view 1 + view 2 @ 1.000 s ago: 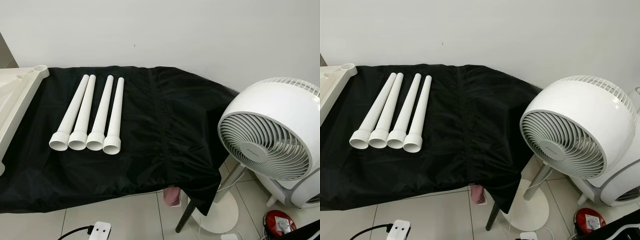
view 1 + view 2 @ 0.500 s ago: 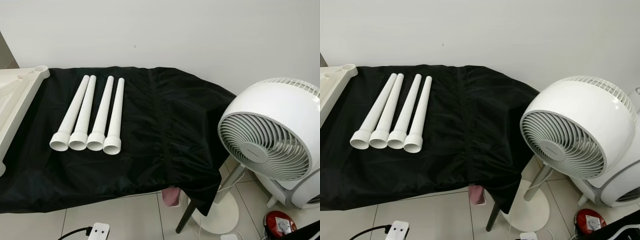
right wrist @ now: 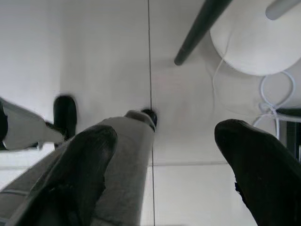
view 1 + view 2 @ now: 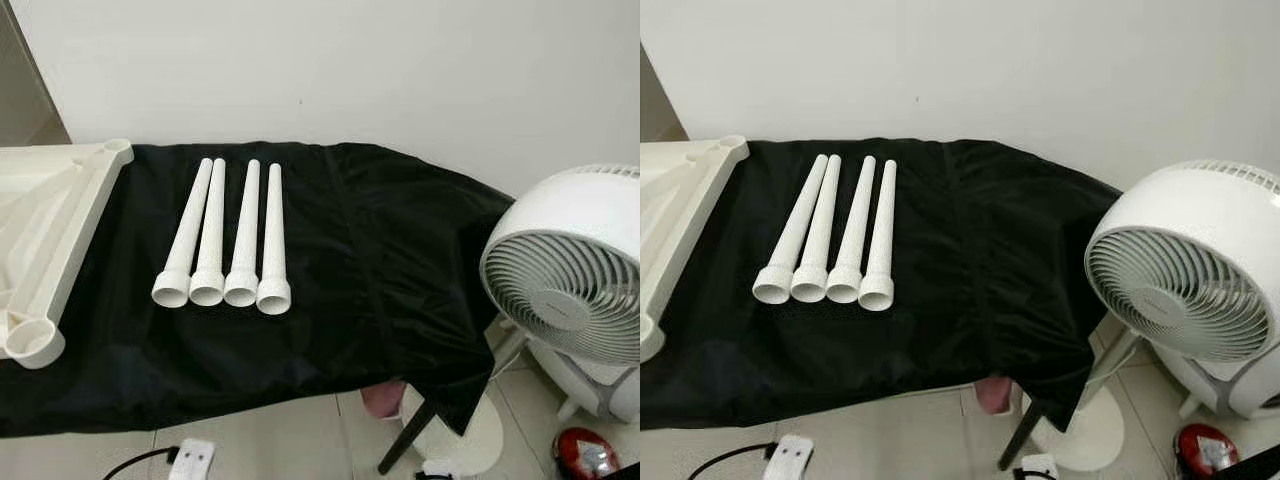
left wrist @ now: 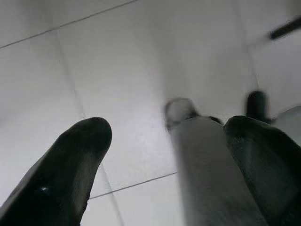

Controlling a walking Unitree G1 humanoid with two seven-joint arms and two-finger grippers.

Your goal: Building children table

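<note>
Four legs: white tubes (image 4: 222, 240), side by side and touching on the black cloth (image 4: 380, 260), flared open ends toward the cloth's front edge, thin ends toward the back edge by the wall. They sit in the cloth's left half, nearer its back edge than its front.
Tabletop: cream plastic tabletop (image 4: 45, 230) lying underside up at the cloth's left edge; a round leg socket at its back corner, another at its front corner. Apart from the legs, with bare cloth between.
Cloth: black, shiny, creased; it covers a low stand and droops over the front edge and the right corner. One dark stand leg (image 4: 405, 452) shows under the right front corner.
Fan: white pedestal fan (image 4: 1185, 290) on the floor just off the cloth's right edge, grille facing the camera, round base beside the dark stand leg.
Floor: pale tiles; a white part of the robot's arm with black cable below the cloth's front edge; a red round object (image 4: 1205, 447) at the far right, blurred.
Left gripper (image 5: 169, 155): hangs low, pointing at the tiled floor; fingers spread wide apart, nothing between them. A grey robot leg is seen past them.
Right gripper (image 3: 174, 160): hangs low over the floor near the fan base; fingers likewise parted and empty.
</note>
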